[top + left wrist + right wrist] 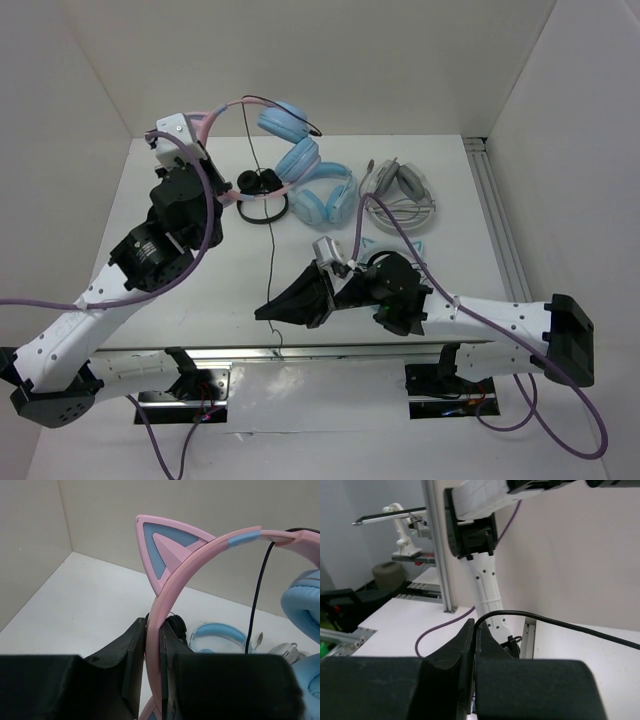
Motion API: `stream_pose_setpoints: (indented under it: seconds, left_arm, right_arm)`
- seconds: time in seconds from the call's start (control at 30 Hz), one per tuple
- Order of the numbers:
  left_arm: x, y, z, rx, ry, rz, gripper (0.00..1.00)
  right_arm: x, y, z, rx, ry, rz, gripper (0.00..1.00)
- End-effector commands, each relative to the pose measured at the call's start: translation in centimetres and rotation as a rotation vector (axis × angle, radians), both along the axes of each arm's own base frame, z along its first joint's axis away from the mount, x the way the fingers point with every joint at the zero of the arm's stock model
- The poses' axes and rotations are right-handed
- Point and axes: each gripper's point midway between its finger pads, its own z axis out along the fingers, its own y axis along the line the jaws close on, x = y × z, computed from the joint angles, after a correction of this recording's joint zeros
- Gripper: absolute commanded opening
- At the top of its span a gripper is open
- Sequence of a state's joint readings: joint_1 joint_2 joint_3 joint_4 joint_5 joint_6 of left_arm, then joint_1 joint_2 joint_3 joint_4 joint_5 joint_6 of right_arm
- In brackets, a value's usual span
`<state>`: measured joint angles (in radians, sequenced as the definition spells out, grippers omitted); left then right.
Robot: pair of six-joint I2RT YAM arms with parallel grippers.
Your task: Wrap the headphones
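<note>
Firstly, at the far left the left gripper (153, 627) is clamped on the pink band of the headphones (285, 118) and holds them above the back of the table (230, 290), near the left wall. Their arch runs from this gripper to the right, with the blue cups at the right end. The cable (272, 240) goes straight toward the near edge, where the right gripper (266, 311) is closed on it. Bare table lies left of the cable. To the right, a teal pair (325, 197) and a grey pair (400, 190) crowd the back.
</note>
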<state>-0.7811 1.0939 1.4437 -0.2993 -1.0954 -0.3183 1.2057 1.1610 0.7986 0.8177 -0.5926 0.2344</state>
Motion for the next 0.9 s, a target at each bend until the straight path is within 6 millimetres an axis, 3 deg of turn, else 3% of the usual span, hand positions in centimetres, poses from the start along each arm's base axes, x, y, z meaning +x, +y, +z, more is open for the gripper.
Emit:
stream_pose_setpoints:
  seconds: [0.0,0.03,0.07,0.1,0.13,0.17,0.2,0.23,0.27,0.3,0.33,0.37,0.4,0.43,0.47,0.53,0.57,0.63,0.67,0.87]
  left_arm:
    - [-0.2,1.2,2.0,-0.083,-0.092,0.049,0.00]
    - [-0.2,1.7,2.1,-0.071,-0.092,0.068,0.00]
    - [0.1,1.6,1.4,-0.040,-0.071,0.082,0.00]
    - [0.5,1.9,1.0,-0.015,-0.055,0.107,0.00]
    - [0.5,2.5,0.2,0.021,-0.020,0.121,0.00]
    - [0.9,2.1,-0.4,0.028,-0.008,0.121,0.00]
    - [1.4,2.0,-1.6,0.075,0.020,0.107,0.00]
    - [1.6,2.1,-2.2,0.098,0.033,0.105,0.00]
    - [1.6,1.9,-2.6,0.122,0.039,0.083,0.00]
    - [2.0,1.2,-3.6,0.159,0.055,0.049,0.00]
    - [2.0,1.1,-4.0,0.177,0.074,0.034,0.00]
    - [2.2,1.4,-4.5,0.194,0.096,0.025,0.00]
    - [2.3,0.4,-5.3,0.209,0.122,-0.039,0.00]
    - [2.2,0.4,-6.4,0.242,0.170,-0.071,0.00]
    - [2.3,0.0,-7.1,0.257,0.195,-0.109,0.00]
    - [1.8,-1.1,-8.1,0.291,0.228,-0.213,0.00]
    - [1.5,-1.3,-8.3,0.292,0.233,-0.238,0.00]
    - [0.6,-1.9,-8.3,0.306,0.225,-0.319,0.00]
    - [0.2,-2.1,-8.8,0.311,0.238,-0.348,0.00]
    - [-2.0,-1.8,-8.8,0.365,0.253,-0.444,0.00]
  right_arm:
    - [1.7,0.6,3.0,0.042,0.013,-0.125,0.00]
    - [1.9,1.0,1.8,-0.040,0.032,-0.147,0.00]
    - [2.7,1.2,1.8,-0.069,0.044,-0.189,0.00]
    - [3.2,1.0,3.9,-0.050,0.036,-0.245,0.00]
    - [3.7,1.3,2.4,-0.148,0.055,-0.279,0.00]
    - [4.4,1.1,2.7,-0.178,0.064,-0.321,0.00]
    - [5.5,0.8,5.4,-0.161,0.052,-0.386,0.00]
    - [6.2,0.7,5.7,-0.200,0.054,-0.428,0.00]
    - [6.9,1.1,3.1,-0.339,0.060,-0.456,0.00]
    - [7.5,1.0,3.4,-0.376,0.030,-0.490,0.00]
    - [8.2,0.4,6.2,-0.352,0.030,-0.541,0.00]
    - [8.6,0.4,4.6,-0.441,0.024,-0.559,0.00]
    - [9.1,0.1,5.0,-0.460,-0.004,-0.584,0.00]
    - [9.5,-0.6,7.4,-0.433,-0.013,-0.619,0.00]
    - [10.0,-0.7,5.9,-0.516,-0.029,-0.640,0.00]
    - [11.0,-1.7,7.4,-0.528,-0.065,-0.706,0.00]
    - [11.2,-1.9,6.2,-0.591,-0.082,-0.714,0.00]
    - [11.9,-2.9,6.7,-0.616,-0.119,-0.764,0.00]
    - [12.0,-2.8,5.7,-0.652,-0.133,-0.761,0.00]
    - [13.6,-5.2,3.8,-0.765,-0.214,-0.866,0.00]
